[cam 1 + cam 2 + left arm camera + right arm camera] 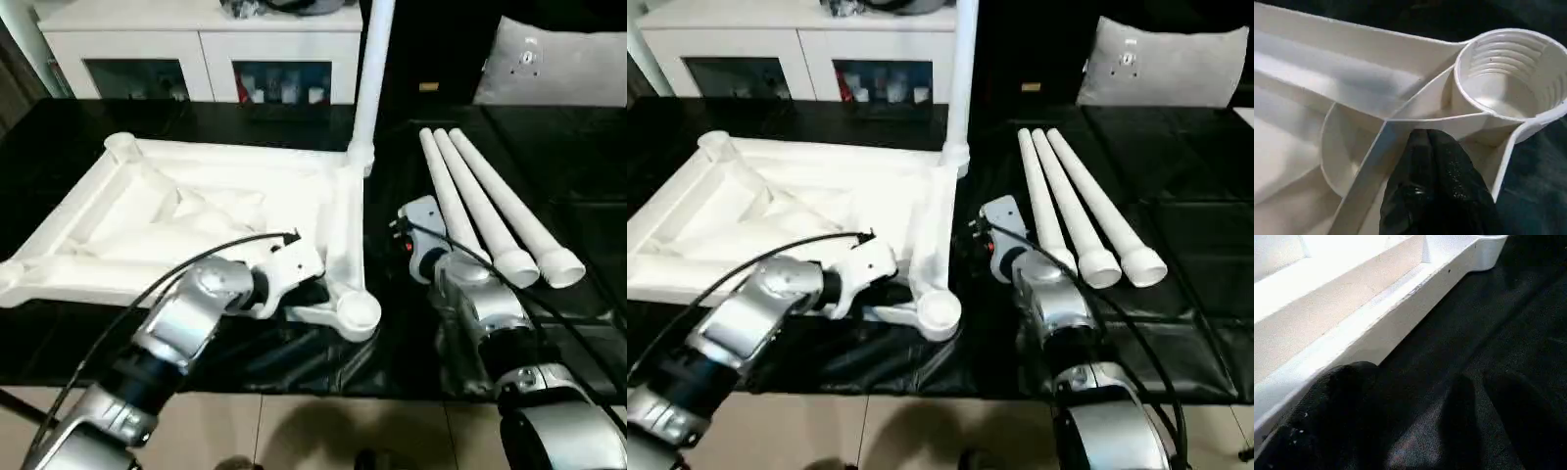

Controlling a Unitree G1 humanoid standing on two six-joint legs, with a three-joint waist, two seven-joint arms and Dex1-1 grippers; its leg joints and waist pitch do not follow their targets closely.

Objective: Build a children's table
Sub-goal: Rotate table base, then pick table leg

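— Where was the table top [147,211] at that point?

— Flat on the black mat [588,235], upside down, ribs facing up. One leg [370,69] stood upright in the far corner socket on the robot's right side. The near corner socket [1508,73] on that side was empty, and you could see the thread rings inside it.

— And the other legs?

— Three loose legs [490,211] lay side by side on the mat to the right of the top, touching one another, their flared ends toward the robot.

— What was the left gripper [1437,161] doing?

— It was down at that near right corner, its black fingers pinched together with nothing between them. The tips sat against a rib just beside the empty socket, inside the frame of the underside.

— And the right one?

— The right gripper [1415,411] had its fingers spread wide, holding nothing. It hung low over the mat, between the top's right edge and the loose legs. One black finger [1332,406] was close to the white side wall of the top; whether it touched, I couldn't tell.

— Anything behind all that?

— A white cabinet [201,49] with dark glass compartments at the back, and a grey cushion [558,64] off to the far right.
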